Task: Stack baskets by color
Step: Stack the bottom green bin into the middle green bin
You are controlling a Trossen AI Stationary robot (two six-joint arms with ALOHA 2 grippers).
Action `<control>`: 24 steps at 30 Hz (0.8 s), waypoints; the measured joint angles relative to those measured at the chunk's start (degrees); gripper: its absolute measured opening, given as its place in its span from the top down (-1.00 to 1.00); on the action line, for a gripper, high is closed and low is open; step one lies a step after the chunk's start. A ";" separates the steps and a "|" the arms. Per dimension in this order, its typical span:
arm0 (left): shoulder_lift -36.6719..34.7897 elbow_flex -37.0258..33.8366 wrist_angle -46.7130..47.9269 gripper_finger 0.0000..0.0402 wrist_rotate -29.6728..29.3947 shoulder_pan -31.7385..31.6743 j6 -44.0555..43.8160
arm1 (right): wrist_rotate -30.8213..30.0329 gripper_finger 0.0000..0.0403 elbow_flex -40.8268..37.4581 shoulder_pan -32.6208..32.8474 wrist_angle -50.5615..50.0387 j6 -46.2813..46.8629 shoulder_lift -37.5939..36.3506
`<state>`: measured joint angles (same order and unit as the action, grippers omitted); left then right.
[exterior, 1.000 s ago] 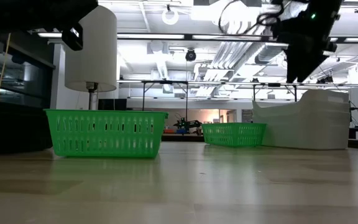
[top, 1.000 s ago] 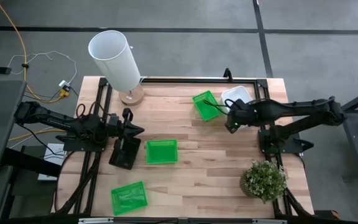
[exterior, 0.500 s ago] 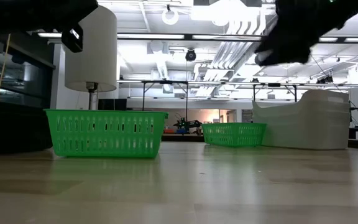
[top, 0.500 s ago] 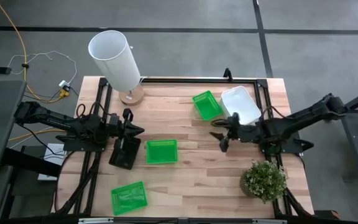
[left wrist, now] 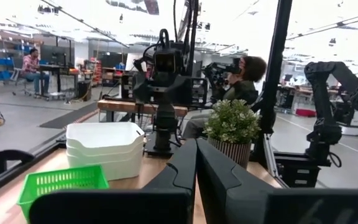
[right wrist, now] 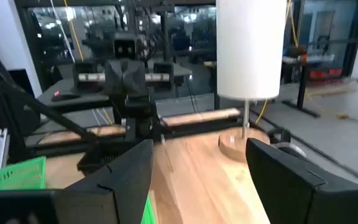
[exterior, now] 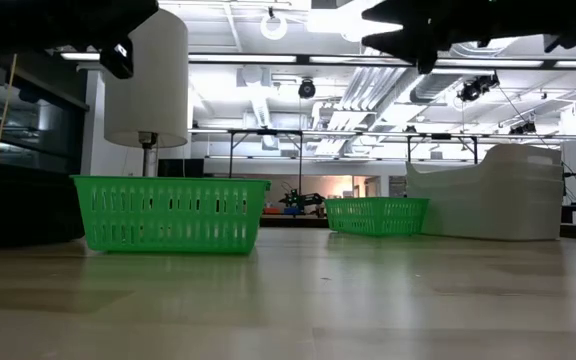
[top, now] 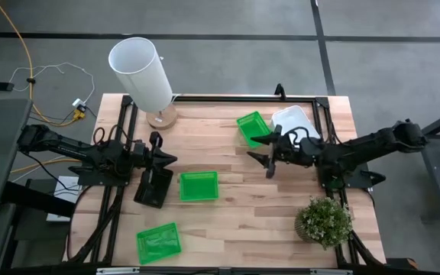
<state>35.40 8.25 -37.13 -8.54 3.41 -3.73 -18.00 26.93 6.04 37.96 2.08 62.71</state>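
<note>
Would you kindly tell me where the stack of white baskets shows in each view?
High view: white baskets at the table's upper right.
Low view: right side.
Left wrist view: lower left.
Right wrist view: not in it.
Landmark: the green basket right beside them, also seen in the low view and the left wrist view.

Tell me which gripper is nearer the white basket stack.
Right. The right gripper hovers open just beside the white basket stack; the left gripper sits shut across the table.
</note>
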 joint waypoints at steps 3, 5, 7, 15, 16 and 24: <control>0.00 0.00 -0.27 1.00 -0.04 -0.01 1.06 | 0.09 -0.20 -0.04 -0.83 -1.48 0.48 0.03; 0.00 0.00 -0.34 1.00 -0.13 -0.01 1.38 | 0.11 -0.20 -0.04 -0.92 -2.02 0.47 0.03; 0.00 0.00 -0.34 1.00 -0.72 0.01 1.40 | 0.11 -0.20 -0.04 -0.91 -1.86 0.47 0.03; 0.00 0.00 -0.34 1.00 -1.33 -0.01 1.44 | 0.22 -0.20 -0.04 -0.91 -1.73 0.76 0.03; 0.00 0.00 -0.34 1.00 -1.33 -0.01 1.42 | 0.22 -0.20 -0.04 -0.91 -1.75 1.31 0.03; 0.00 0.00 -0.32 1.00 -1.31 -0.01 1.42 | 2.82 -0.20 -0.04 -0.91 -1.75 2.41 0.03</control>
<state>35.40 8.25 -37.45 -9.85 3.40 -2.31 -15.18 26.89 5.13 36.21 4.49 62.74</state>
